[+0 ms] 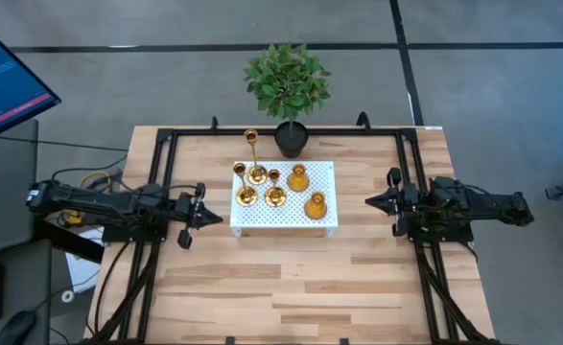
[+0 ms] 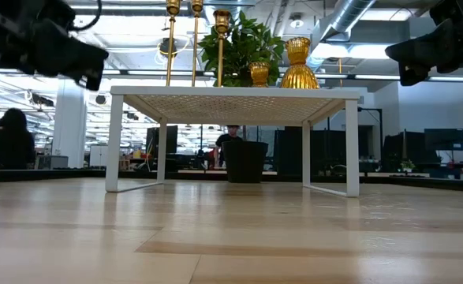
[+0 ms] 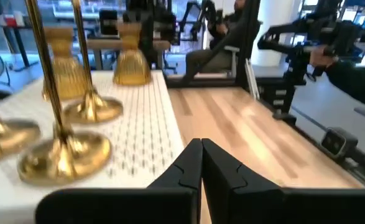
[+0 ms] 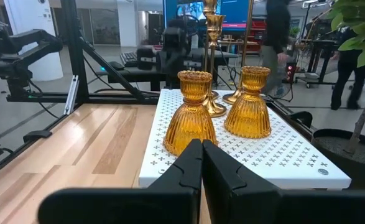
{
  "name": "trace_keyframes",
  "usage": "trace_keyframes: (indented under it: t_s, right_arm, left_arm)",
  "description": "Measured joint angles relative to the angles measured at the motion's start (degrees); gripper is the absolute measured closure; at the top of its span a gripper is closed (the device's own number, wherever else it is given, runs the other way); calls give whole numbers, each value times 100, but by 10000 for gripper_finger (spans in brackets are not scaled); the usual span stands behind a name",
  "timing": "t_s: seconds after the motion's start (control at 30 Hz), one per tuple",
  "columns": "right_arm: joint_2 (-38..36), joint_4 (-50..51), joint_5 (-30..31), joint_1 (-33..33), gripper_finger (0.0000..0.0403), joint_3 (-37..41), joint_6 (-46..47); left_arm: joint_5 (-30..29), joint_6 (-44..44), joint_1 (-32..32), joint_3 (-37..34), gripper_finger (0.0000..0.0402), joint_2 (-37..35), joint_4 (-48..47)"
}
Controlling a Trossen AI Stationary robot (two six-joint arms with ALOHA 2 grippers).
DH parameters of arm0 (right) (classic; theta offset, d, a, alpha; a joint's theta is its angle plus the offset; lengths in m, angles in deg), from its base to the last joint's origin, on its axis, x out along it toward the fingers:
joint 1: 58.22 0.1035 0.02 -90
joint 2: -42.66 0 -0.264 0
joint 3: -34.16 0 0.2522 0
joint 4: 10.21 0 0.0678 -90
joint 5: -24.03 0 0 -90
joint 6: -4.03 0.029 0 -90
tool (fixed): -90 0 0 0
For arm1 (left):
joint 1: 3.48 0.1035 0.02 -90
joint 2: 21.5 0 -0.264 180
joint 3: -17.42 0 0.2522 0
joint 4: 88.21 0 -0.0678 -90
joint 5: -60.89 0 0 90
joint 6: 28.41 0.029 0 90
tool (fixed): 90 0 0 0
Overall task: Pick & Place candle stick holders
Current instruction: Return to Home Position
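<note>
My table (image 1: 310, 287) is pale wood planking in a black frame, set on a grey floor crossed by dark tape lines. A monitor (image 1: 3, 86) juts in at the high view's far left corner. Toward the back middle of the table stands a white perforated shelf (image 1: 286, 222), with a potted plant (image 1: 287, 86) just behind it.

I count five candle stick holders (image 1: 275, 196), all upright on the shelf top. Three thin-stemmed ones stand on the left arm's side and two squat holders (image 4: 193, 112) on the right arm's side.

The left gripper (image 1: 216, 218) hangs just off the shelf's left edge, and the right gripper (image 1: 369, 202) hangs off its right edge. In each wrist view the fingers are pressed together and hold nothing.

Only the low view shows me the shelf raised on legs with open space beneath. It also shows the room beyond: an open office with ducts overhead and a person (image 2: 10, 138) seated at the left. The wrist views and the low view show the ribbing on the squat holders.
</note>
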Motion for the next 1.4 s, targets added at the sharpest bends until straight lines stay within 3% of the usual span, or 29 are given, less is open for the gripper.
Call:
trace_keyframes:
  t_s: [0.23, 0.4, 1.4]
  right_arm:
    - [0, 0, 0, 0, 403, -2, 30]
    - [0, 9, 0, -4, 403, -2, 397]
    - [0, 25, 0, 0, 403, -2, 411]
  left_arm:
    - [0, -357, 1, -354, 396, -29, 224]
    - [0, -368, 1, -358, 390, 21, 231]
    - [0, -366, 0, -356, 391, 723, 272]
